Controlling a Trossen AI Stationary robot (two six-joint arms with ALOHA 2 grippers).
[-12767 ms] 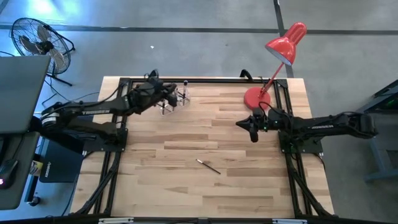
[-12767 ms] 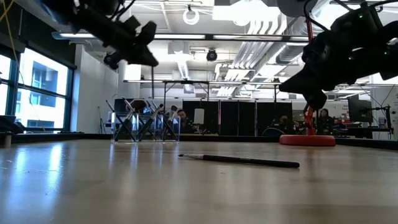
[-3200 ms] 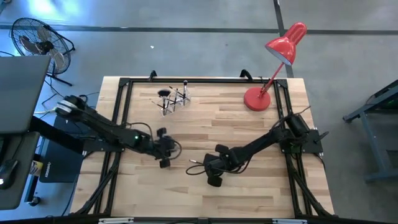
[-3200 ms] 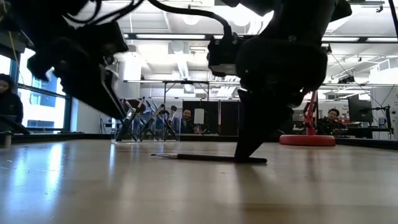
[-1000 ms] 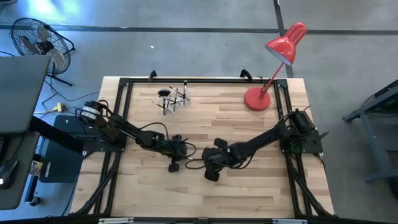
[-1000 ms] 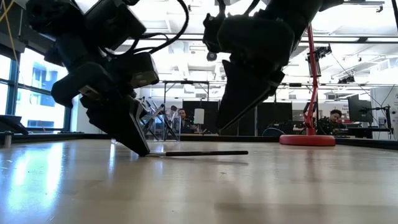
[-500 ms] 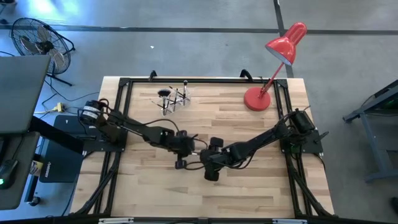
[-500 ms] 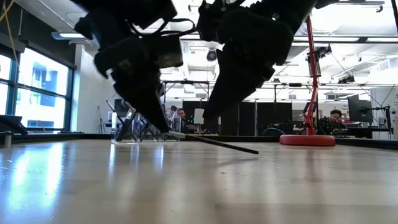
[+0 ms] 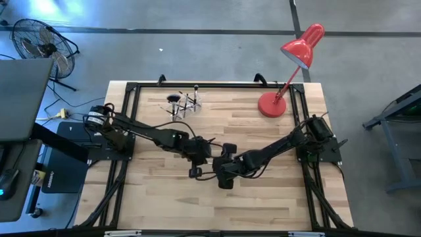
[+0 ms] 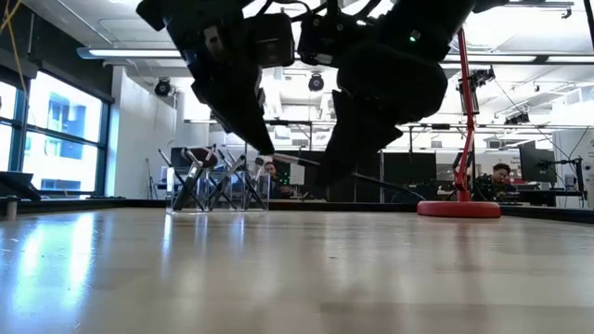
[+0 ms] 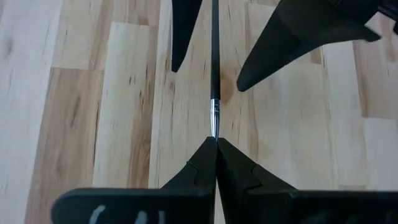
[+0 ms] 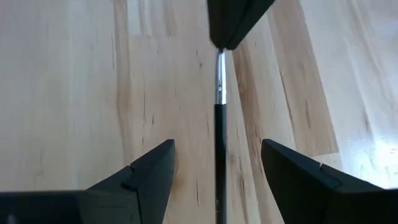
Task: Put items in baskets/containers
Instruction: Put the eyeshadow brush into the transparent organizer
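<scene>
Wood table (image 9: pixel 276 197), red lamp (image 9: pixel 289 66) at far right. L & R arms meet mid-table. Left gripper (image 11: pixel 216 144) clamped shut on brush (image 11: pixel 215 74), lifted off table. Right gripper (image 12: pixel 216 163) wide open around it. Clear holder (image 9: pixel 184 105) far left w/ other brushes.

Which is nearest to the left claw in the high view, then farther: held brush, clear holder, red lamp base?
1. Brush: pinched in the left claw at mid-table.
2. Clear holder: at the table's far edge, left of centre.
3. Red lamp base: far right corner, farthest.
</scene>
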